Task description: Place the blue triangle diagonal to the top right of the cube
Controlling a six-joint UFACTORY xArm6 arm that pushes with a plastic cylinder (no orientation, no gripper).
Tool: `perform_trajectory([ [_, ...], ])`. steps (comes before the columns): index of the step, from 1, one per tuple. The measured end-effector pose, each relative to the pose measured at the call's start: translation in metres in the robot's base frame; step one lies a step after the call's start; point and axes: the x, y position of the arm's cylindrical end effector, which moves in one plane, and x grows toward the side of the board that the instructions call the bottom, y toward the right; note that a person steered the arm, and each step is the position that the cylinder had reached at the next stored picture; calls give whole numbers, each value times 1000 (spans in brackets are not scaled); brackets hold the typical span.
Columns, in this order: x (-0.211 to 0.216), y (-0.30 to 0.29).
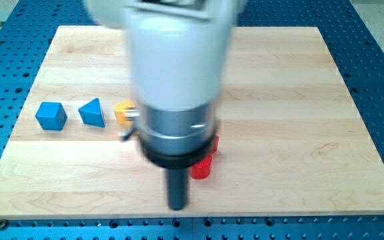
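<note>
The blue triangle (92, 113) lies on the left part of the wooden tabletop (299, 80), resting flat on the wood. Just to its left, apart from it by a small gap, sits the blue cube (51, 115), so the two blue blocks stand in a row side by side at about the same depth. To the right of the triangle, near it but not touching, an orange block (123, 112) shows only in part, since the arm's white body (179, 53) covers its right side; its shape cannot be made out.

The arm carries no pincer, so there is nothing to be open or closed; it ends in a dark rod. My tip (177, 207) comes down near the tabletop's near edge, around the middle of the scene. The blue triangle lies well apart from my tip, to the left and farther away, with bare wood between them. The blue cube is farther left still.

Just right of the rod, a red block (201, 168) lies close beside it, partly hidden under the arm's dark collar (177, 152); whether the rod touches it cannot be told, nor can its shape. Blue perforated metal (379, 40) surrounds the tabletop.
</note>
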Motion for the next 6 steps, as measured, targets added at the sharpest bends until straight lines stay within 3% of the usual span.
perform_trajectory([
  [2,-116,-113],
  [3,-156,-121],
  [4,-179,-127],
  [6,-151,-105],
])
